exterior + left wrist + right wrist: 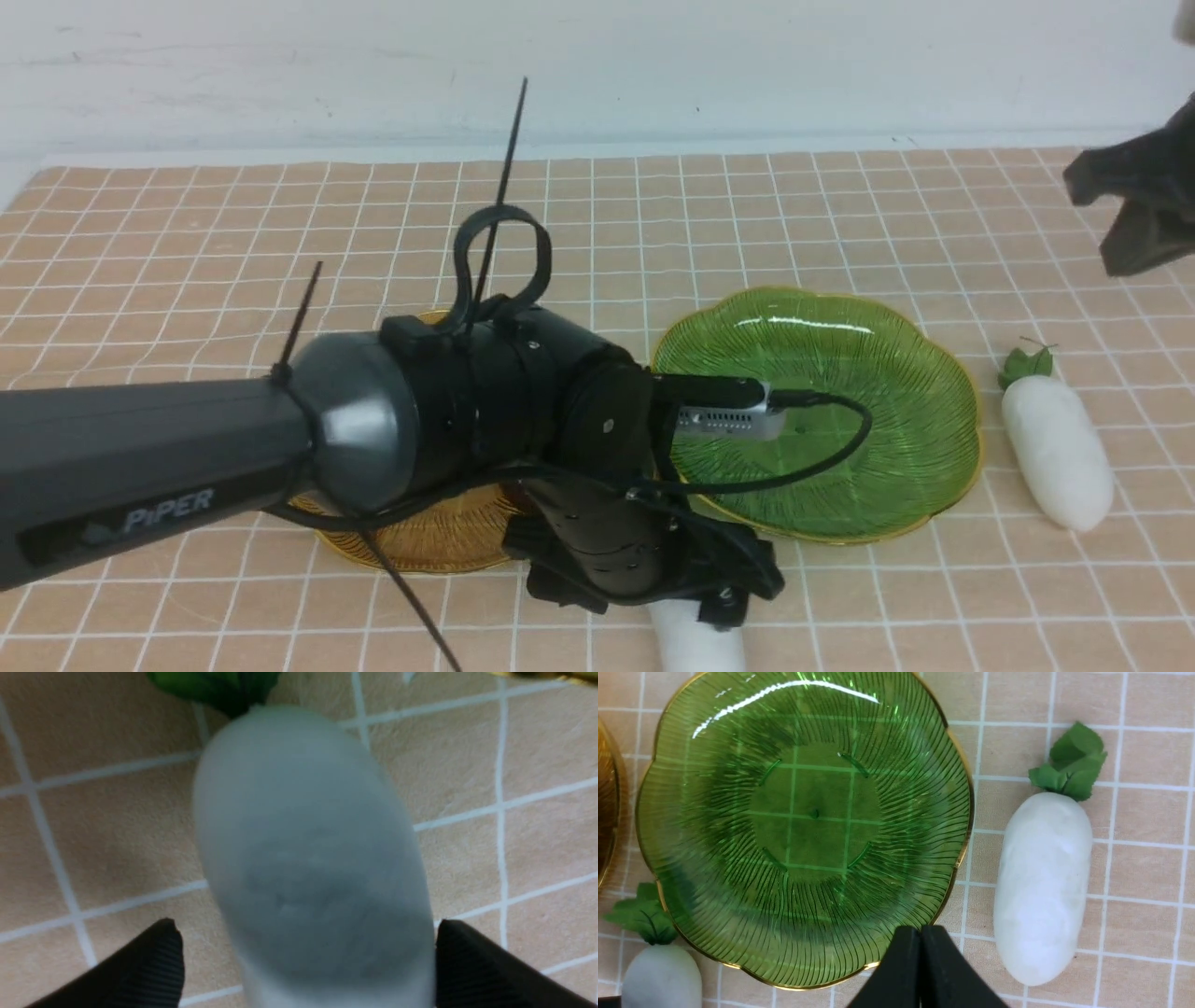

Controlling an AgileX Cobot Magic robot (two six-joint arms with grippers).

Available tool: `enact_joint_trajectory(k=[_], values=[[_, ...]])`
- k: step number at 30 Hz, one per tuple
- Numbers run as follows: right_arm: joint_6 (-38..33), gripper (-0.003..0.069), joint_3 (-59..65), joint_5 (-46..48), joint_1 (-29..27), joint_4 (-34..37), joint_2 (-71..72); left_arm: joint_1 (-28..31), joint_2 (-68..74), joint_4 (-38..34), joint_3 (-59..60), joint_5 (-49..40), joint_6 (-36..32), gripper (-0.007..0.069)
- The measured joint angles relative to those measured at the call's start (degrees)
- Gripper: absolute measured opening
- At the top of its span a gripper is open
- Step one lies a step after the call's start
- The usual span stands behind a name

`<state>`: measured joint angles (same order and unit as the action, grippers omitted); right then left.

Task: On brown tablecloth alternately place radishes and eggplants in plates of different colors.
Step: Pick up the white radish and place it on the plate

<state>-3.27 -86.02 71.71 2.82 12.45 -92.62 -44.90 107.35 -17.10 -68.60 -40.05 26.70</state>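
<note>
On the brown tablecloth (187,243), a white radish (308,858) with green leaves lies at the near edge; only its end shows in the front view (700,644). My left gripper (306,926) is open and straddles it: one finger (467,966) touches its side, the other (149,966) stands a little off. A second radish (1057,448) lies right of the green plate (896,485). The amber plate (439,546) is mostly hidden behind my left arm. My right gripper (920,933) is shut and empty, high above the green plate's (714,914) edge. No eggplant is in view.
My left arm (187,457) with its cables fills the left foreground of the front view. My right arm (1134,201) hangs at the far right. A white wall runs behind the cloth. The green plate holds nothing.
</note>
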Motion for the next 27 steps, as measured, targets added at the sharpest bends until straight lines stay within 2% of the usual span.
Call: enact_joint_trajectory(k=[8,9,13,16,27], values=[[-0.3,-0.0015,0.0,0.0,0.0,0.3,0.0,0.0,1.1,-1.4,0.0,1.5,-0.8,0.0623],[-0.4,-0.0015,0.0,0.0,0.0,0.3,0.0,0.0,1.5,-1.4,0.0,1.6,-0.8,0.0605],[-0.5,-0.0015,0.0,0.0,0.0,0.3,0.0,0.0,2.6,-1.3,-0.1,1.2,-0.8,0.0455],[-0.5,-0.0015,0.0,0.0,0.0,-0.2,0.0,0.0,2.7,-1.5,-0.2,0.5,-1.0,0.04],[2.6,-0.0006,0.0,0.0,-0.4,-11.9,-1.1,-0.3,-4.5,-1.3,-0.7,-6.1,-3.7,0.0388]])
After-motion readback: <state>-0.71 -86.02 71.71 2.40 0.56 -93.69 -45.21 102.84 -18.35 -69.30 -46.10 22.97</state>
